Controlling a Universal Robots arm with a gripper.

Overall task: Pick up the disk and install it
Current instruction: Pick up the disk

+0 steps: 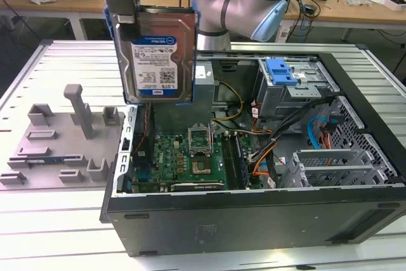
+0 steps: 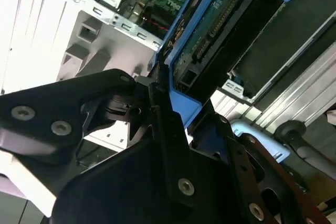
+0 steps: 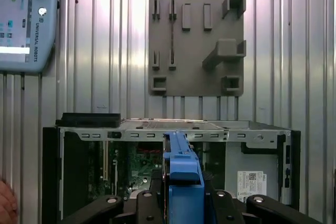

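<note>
Above the open computer case (image 1: pixel 254 211), end effector (image 1: pixel 120 11) clamped on the disk (image 1: pixel 158 55), motherboard (image 1: pixel 184 157) inside.

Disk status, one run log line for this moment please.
gripper: shut on disk | disk: held upright over open computer case | install: not yet done

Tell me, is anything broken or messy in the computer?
Nothing looks broken or spilled. The disk hangs upright above the open computer, held by the jaws, not dropped. The computer lies on its side with its cover off and wires showing, which fits repair work.
</note>
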